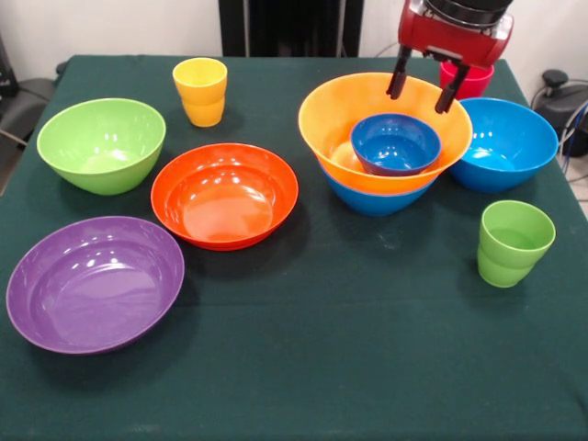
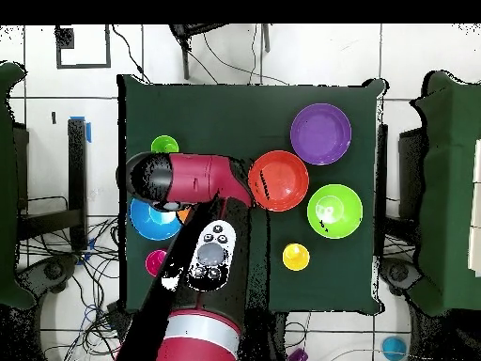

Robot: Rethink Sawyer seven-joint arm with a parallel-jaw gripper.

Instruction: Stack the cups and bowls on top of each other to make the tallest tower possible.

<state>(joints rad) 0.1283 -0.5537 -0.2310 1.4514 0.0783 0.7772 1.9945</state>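
At the table's near edge, left corner, the wide purple bowl sits alone; toward the near right the light green cup stands upright, well apart from everything. Mid-table: the orange-red bowl just beside the purple one, the lime green bowl by the left edge. Right of centre, the tower so far: a blue bowl lowest, the large yellow-orange bowl nested in it, the small blue bowl resting inside, off-centre and slightly tilted. A second large blue bowl touches or nearly touches the tower on the right-edge side. Toward the far edge, the yellow cup and the red-pink cup, the latter partly hidden behind the gripper.

Gripper: hangs above the yellow-orange bowl's far rim, jaws spread wide, nothing between them. In the overhead view the arm covers the tower.

Judgement on the step in hand: the small blue bowl looks placed, so a next piece must be fetched. To do this well: rise straight up to clear the rim before travelling sideways, or the leaning pile may shift. Nesting adds little height, so an inverted bowl or cup would gain more. Grip bowls by one rim wall; glossy plastic may slip, so close firmly and lower gently, centred.
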